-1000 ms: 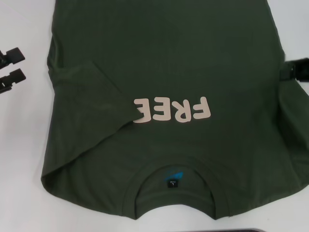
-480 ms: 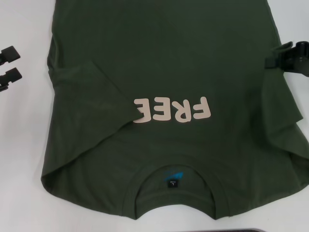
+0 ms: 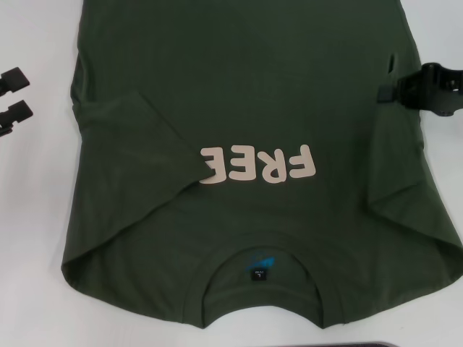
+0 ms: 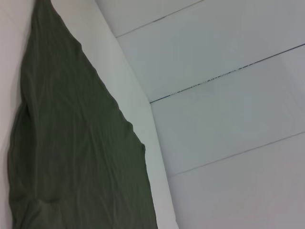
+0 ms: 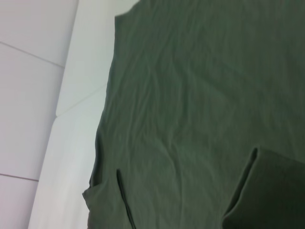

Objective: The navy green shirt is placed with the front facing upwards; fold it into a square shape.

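Note:
The navy green shirt (image 3: 246,87) lies front up on the white table, its pale "FREE" lettering (image 3: 257,165) and black neck label (image 3: 258,273) on the side nearest me. Its left sleeve (image 3: 123,123) is folded in over the chest. My right gripper (image 3: 387,92) hovers over the shirt's right side, shut on the fabric there, which rises in a fold toward it. At the table's far left, off the shirt, my left gripper (image 3: 14,97) stands open. The left wrist view shows the shirt's edge (image 4: 71,143). The right wrist view shows wrinkled green cloth (image 5: 190,95) with a raised flap (image 5: 271,191).
Bare white table (image 3: 36,217) runs along the shirt's left side. A dark object (image 3: 362,345) peeks in at the near edge. Pale floor tiles (image 4: 228,95) show beyond the table edge in the left wrist view.
My right gripper has moved left, in over the shirt, drawing the right-side fabric inward with it. The left gripper has drifted slightly outward.

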Robot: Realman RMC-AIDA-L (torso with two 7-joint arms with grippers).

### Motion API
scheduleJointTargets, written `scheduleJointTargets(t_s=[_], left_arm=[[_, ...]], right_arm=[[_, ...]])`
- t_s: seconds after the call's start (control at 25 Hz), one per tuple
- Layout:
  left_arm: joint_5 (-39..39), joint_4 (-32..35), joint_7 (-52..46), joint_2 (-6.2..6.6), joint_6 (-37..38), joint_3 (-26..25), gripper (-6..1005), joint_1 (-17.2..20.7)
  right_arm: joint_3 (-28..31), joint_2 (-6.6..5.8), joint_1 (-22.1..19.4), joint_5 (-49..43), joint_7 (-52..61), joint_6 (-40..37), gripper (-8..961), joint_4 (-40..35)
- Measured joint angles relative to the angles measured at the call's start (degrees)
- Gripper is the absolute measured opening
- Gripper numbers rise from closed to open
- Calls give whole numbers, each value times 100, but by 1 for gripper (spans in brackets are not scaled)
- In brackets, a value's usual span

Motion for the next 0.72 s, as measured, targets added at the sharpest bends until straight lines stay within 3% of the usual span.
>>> scheduleJointTargets(t_s=[0.24, 0.56, 0.72], left_arm=[[0, 0, 9, -2, 7, -102, 821, 4], [0, 0, 37, -2, -7, -103, 819, 9], [0, 0, 24, -4, -8, -119, 818, 9]], right_arm=[[-41, -2, -46, 0, 57, 136, 50, 47], [-38, 25, -56, 213, 53, 244, 386, 99], [-401, -105, -43, -11, 113, 141, 493, 72]])
